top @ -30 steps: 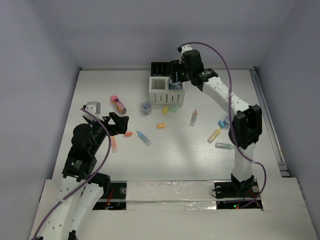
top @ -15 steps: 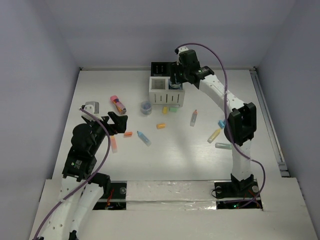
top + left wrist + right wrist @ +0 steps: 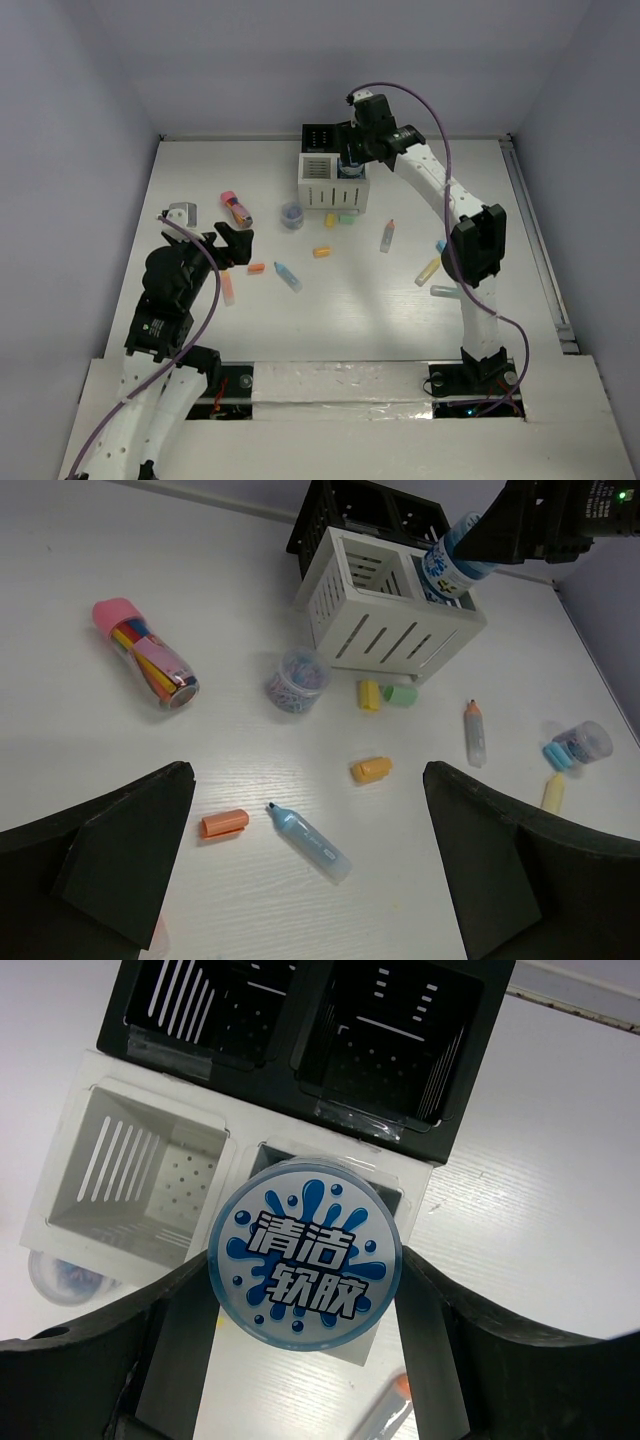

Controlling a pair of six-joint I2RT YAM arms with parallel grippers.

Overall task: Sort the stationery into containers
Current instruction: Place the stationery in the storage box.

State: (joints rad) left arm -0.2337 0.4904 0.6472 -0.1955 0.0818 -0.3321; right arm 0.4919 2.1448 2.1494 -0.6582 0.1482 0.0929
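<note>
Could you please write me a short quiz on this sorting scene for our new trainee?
1. True or false: the left gripper is shut on a pen.
2. The right gripper holds: A) a pencil, B) a round tub, C) an orange cap.
3. Fill in: the round tub hangs above a ____ bin of the organiser.
Key: 1 false; 2 B; 3 white.
</note>
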